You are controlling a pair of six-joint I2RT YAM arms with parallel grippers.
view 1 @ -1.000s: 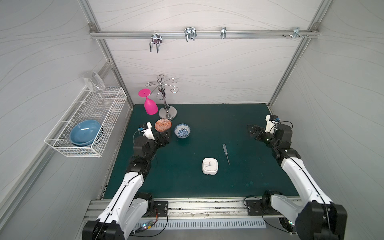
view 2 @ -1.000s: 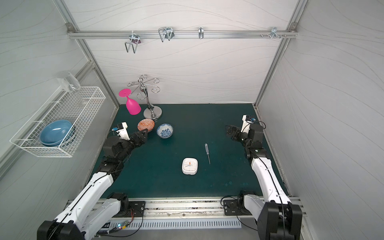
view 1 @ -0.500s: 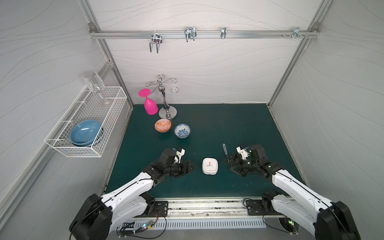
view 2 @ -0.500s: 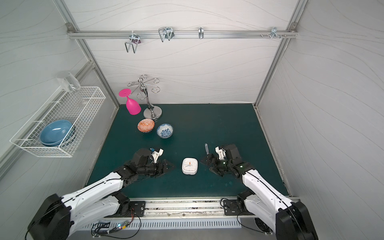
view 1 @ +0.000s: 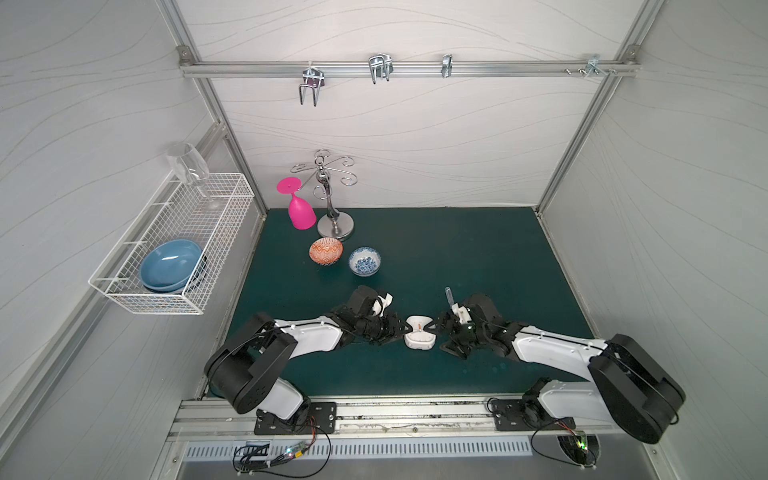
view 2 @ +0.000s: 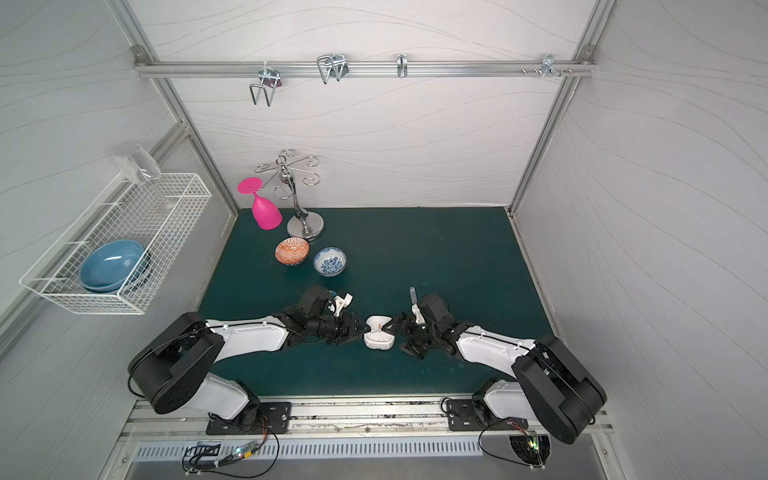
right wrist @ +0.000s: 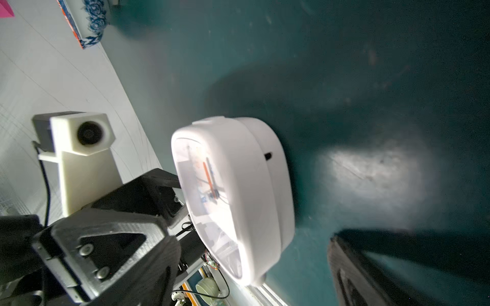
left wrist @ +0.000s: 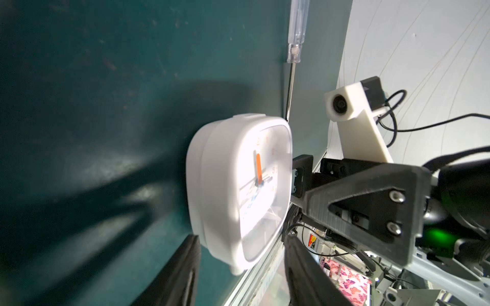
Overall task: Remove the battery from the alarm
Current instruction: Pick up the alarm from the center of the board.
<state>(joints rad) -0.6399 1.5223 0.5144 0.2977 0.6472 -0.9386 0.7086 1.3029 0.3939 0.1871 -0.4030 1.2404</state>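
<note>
The alarm (view 1: 419, 334), a white rounded-square clock, lies face up on the green mat (view 1: 457, 249) and shows in both top views. Its orange hand shows in the left wrist view (left wrist: 258, 169). My left gripper (view 1: 401, 328) reaches its left edge. One finger (left wrist: 185, 270) lies low by the mat and the other (left wrist: 299, 265) stands over the face, with only slim gaps. My right gripper (view 1: 436, 328) is open wide at the opposite edge, and one of its fingers is right at the face's edge. The battery is hidden.
A clear-handled screwdriver (left wrist: 297, 26) lies just right of the alarm, mostly covered by my right arm in a top view (view 1: 449, 293). Further back stand an orange bowl (view 1: 326, 251), a blue-patterned bowl (view 1: 364, 261), a pink glass (view 1: 301, 212) and a metal rack (view 1: 334, 226). A wire basket (view 1: 174, 249) hangs left.
Both arms swung from the back sides of the mat down to the alarm and closed in on its two edges. My left jaws narrowed a lot, my right ones slightly.
</note>
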